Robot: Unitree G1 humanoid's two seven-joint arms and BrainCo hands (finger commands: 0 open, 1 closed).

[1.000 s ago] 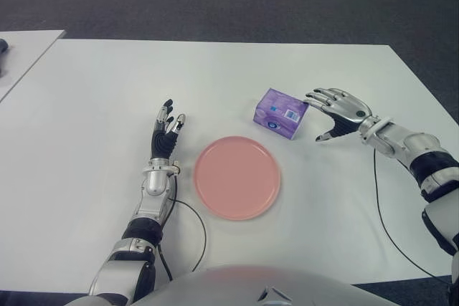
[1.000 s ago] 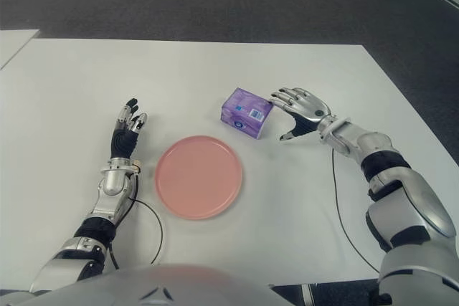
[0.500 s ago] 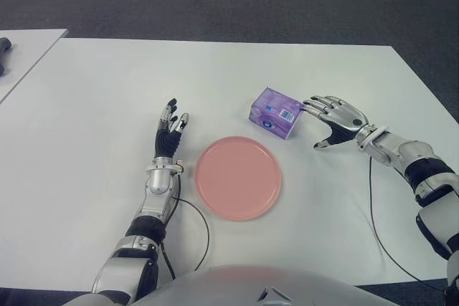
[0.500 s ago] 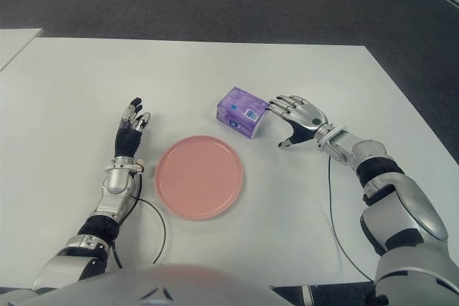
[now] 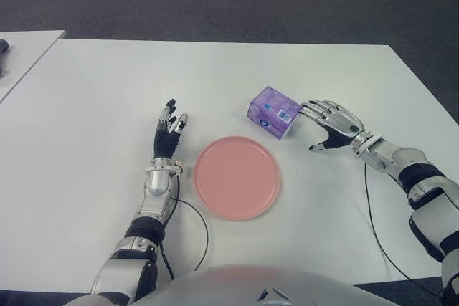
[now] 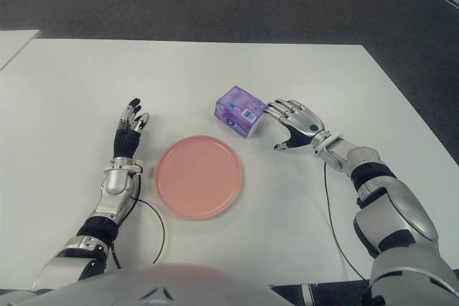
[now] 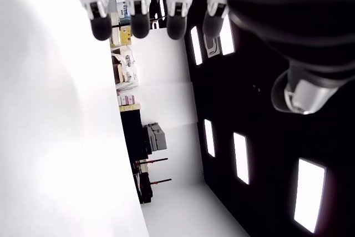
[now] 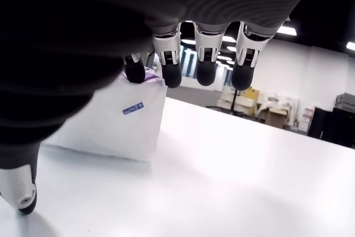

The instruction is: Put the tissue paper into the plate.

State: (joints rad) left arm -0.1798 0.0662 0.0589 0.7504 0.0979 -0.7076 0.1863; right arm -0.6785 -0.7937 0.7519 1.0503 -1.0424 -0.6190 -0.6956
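The purple tissue pack [image 5: 272, 111] lies on the white table [image 5: 100, 91], long axis diagonal, beyond the empty pink plate [image 5: 237, 177]. The right hand [image 5: 331, 123], fingers released, is beside it; the left hand [image 5: 168, 134] is open left of the plate.

Tissue paper pack [image 5: 272, 111]: small purple soft pack with a white and blue label on its near face, lying flat on the white table [image 5: 100, 105], turned at an angle, just beyond the plate's far right edge, not on it.

Plate [image 5: 236, 177]: round, pink, shallow, upright on the table, holding nothing.
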